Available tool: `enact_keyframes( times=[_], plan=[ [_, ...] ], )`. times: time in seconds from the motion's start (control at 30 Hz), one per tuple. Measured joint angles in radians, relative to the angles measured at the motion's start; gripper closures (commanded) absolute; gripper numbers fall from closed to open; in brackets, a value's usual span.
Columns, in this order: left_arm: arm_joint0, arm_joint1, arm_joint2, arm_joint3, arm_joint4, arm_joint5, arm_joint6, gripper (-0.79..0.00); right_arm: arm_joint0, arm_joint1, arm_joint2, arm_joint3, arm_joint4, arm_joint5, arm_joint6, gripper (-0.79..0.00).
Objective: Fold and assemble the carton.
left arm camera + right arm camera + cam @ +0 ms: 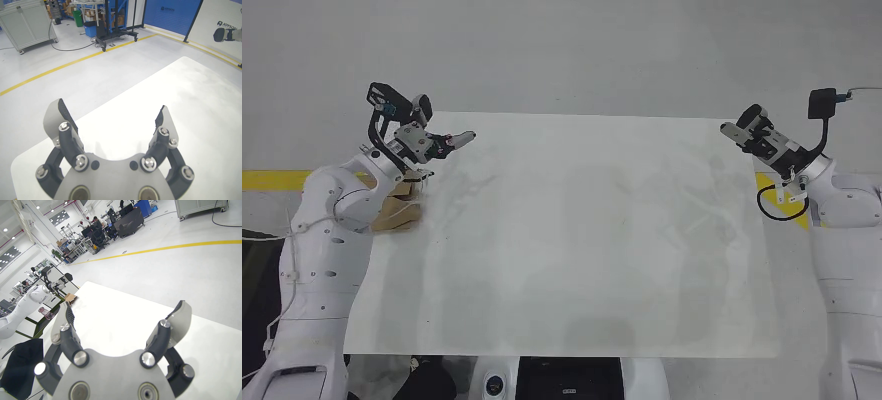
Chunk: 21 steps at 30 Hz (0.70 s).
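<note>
A brown cardboard carton [400, 210] lies at the table's left edge, partly under the left arm; it shows again as the carton [70, 298] at the far corner in the right wrist view. My left gripper [455, 141] hangs open above the far-left corner of the white table [572, 250], its fingers [65, 115] spread with nothing between them. My right gripper [736, 131] is held open over the far-right corner, and its fingers [181, 311] are also apart and hold nothing.
The table top [189, 98] is bare white apart from the carton. A pink bottle [46, 313] stands on a dark bench beyond the table's left side. Open floor with a yellow line [267, 178] surrounds the table.
</note>
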<state>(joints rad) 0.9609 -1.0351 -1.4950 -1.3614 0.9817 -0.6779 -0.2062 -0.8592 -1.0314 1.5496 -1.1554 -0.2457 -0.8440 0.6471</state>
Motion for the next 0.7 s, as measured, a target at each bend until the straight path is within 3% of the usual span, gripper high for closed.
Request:
enact_keyframes(
  times=[0.37,0.7],
  plan=[
    [0.030,0.023,-0.110,0.027,-0.135,-0.012,-0.082,-0.785,0.000,0.000,0.000,0.000,0.000,0.000,0.000,-0.785],
    [0.012,0.052,-0.227,0.141,-0.215,0.001,-0.150,-0.785,0.000,0.000,0.000,0.000,0.000,0.000,0.000,-0.785]
  ],
)
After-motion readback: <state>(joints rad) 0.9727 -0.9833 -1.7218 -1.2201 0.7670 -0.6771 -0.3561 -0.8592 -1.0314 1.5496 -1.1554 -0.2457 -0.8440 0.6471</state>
